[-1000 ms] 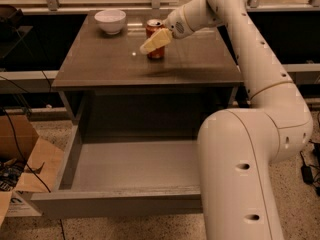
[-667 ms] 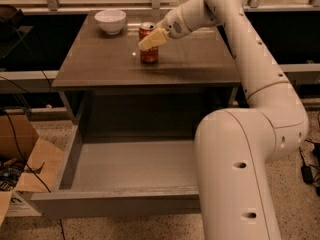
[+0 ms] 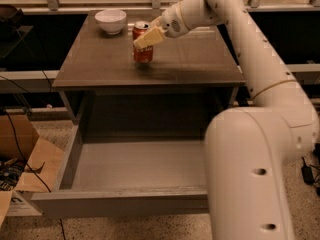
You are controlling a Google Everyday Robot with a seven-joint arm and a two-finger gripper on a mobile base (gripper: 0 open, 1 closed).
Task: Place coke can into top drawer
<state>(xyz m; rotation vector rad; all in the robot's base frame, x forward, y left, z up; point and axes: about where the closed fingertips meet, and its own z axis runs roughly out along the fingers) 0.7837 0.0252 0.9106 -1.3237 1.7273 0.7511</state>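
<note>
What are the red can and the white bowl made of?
The coke can looks like thin painted metal: its top rim is bare silver. The white bowl looks like glazed ceramic, smooth with a soft sheen, though it could be plastic. The pincer holds the can near the bowl.

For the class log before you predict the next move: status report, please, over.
Gripper closed on coke can, at the tabletop. Top drawer open below, can not in yet. White bowl left of can, not blocking.

plastic tool (image 3: 142, 39) at glossy coke can (image 3: 143, 55)
</note>
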